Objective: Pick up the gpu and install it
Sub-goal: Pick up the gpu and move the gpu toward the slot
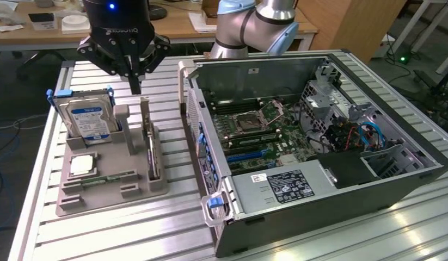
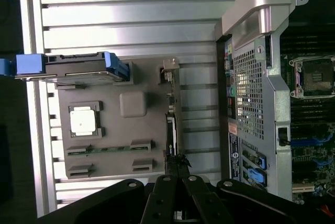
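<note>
1. Position of the gpu [image 1: 149, 145] [image 2: 171, 124]: it stands on its long edge in a slot of a grey holder tray [image 1: 147, 188] [image 2: 112, 130], with its metal bracket end uppermost and farthest from the onlooker in the exterior view.
2. Directly above that bracket end hangs the gripper [image 1: 135, 88] [image 2: 177, 158], black and pointing straight down. Its two fingers are pressed together and hold nothing. In the exterior view a small gap separates the fingertips from the top of the card.
3. In the wrist view the closed fingertips line up over the thin edge of the card.
4. On the same tray, towards the exterior view's left, a silver hard drive [image 1: 89, 119] [image 2: 78, 67] with a blue label stands upright in blue rails.
5. Below the drive a square processor chip [image 1: 82, 163] [image 2: 84, 120] lies flat, and a slim green memory stick [image 1: 108, 178] [image 2: 107, 149] lies beside it.
6. The tray sits on a ribbed aluminium counter [image 1: 122, 228] [image 2: 131, 25].
7. Just beside the tray, on the exterior view's right, an open computer case [image 1: 398, 190] [image 2: 251, 77] lies on its side, showing the motherboard [image 1: 260, 125] and a labelled power supply [image 1: 282, 187].
8. Behind the case rises the silver robot arm [image 1: 245, 22].
</note>
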Robot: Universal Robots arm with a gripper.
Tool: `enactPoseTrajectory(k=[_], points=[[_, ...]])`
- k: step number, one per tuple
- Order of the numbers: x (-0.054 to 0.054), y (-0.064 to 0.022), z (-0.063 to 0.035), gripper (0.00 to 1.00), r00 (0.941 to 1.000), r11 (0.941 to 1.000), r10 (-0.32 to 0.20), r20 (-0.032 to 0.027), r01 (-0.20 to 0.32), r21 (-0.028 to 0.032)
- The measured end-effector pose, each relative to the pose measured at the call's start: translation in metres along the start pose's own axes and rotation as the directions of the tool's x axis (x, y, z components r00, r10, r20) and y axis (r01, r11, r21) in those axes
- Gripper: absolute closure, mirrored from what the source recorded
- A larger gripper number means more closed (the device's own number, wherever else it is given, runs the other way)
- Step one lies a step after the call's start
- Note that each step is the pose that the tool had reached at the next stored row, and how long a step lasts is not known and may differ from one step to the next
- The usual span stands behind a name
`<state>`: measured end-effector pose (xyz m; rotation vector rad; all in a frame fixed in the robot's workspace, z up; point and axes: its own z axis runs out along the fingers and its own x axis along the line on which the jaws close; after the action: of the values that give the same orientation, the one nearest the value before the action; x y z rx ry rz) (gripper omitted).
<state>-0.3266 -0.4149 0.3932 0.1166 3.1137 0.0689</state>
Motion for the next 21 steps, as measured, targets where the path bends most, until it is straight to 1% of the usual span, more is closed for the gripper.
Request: enactPoseTrajectory(k=[11, 14, 15, 19, 21], points=[[0.0000, 0.0000, 0.0000, 0.89, 1.0000, 1.0000, 0.000, 0.0000, 0.000, 0.0000], [0.0000, 0.0000, 0.0000, 0.71, 1.0000, 1.0000, 0.000, 0.0000, 0.000, 0.0000], [0.0000, 0.0000, 0.0000, 0.71, 1.0000, 1.0000, 0.000, 0.0001, 0.000, 0.0000], [0.0000, 0.0000, 0.0000, 0.47, 1.0000, 1.0000, 0.000, 0.0000, 0.000, 0.0000], [0.0000, 0.0000, 0.0000, 0.47, 1.0000, 1.0000, 0.000, 0.0000, 0.000, 0.0000]])
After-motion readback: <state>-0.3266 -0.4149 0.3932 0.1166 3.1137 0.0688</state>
